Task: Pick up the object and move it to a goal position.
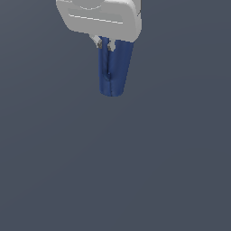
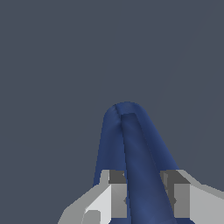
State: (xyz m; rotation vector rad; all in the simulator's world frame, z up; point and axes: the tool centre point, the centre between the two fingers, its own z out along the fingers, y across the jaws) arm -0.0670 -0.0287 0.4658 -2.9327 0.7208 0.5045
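Flat grey ground fills both views, with no goal marker that I can see. My gripper [image 1: 105, 44] is pinching the blue cup [image 1: 114, 72], which hangs under the hand near the exterior view's top. I judge the carry is in hand, so I would hold the squeeze steady and translate smoothly, avoiding wrist twists. Its long axis runs nearly vertical, slightly tilted, narrow end pointing down away from the palm.

1. The cup [image 1: 115, 67] is dark blue, with what may be faint vertical ribs.
2. The gripper [image 2: 144, 192] is white, with grey pads [image 2: 117, 177].
3. The background is plain slate grey.
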